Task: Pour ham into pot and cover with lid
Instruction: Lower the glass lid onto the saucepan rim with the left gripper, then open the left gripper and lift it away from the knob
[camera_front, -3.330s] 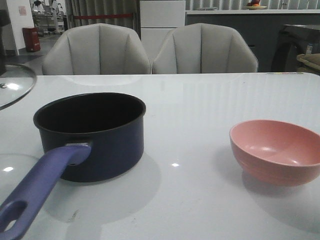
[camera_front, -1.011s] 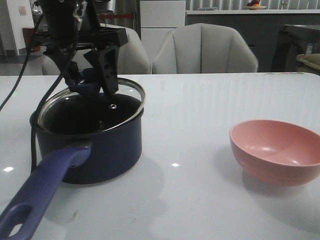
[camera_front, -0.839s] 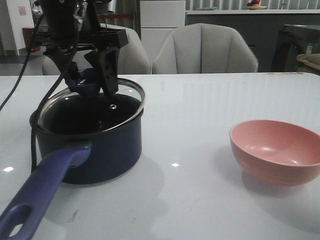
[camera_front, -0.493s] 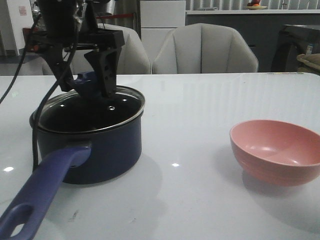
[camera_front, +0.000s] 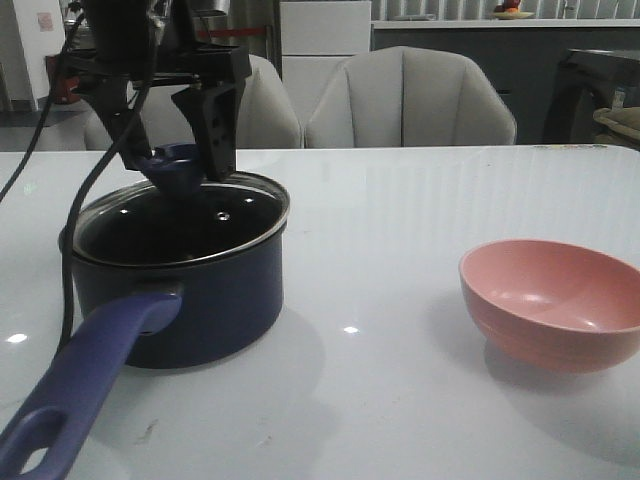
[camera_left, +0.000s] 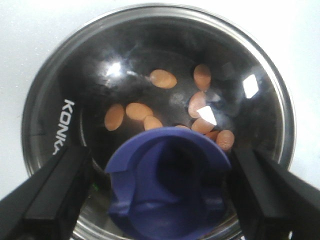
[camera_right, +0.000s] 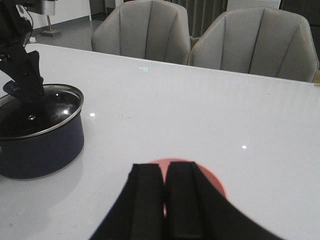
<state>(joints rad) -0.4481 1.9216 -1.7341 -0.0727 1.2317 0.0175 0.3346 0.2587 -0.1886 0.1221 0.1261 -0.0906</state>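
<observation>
Orange-pink ham slices (camera_left: 139, 111) lie in my dark navy saucepan (camera_front: 180, 300); clear glass lid (camera_front: 183, 210), tilted earlier, now seats flat, left gripper (camera_front: 172, 165) released around its blue knob (camera_left: 167, 182), covering done.

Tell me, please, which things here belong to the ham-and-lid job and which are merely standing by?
Part of the job:
- ham inside the pot
- glass lid, seated on it
- left pincer, open around the lid's knob

Standing by:
- empty pink bowl
- right pincer, shut
- two chairs
</observation>
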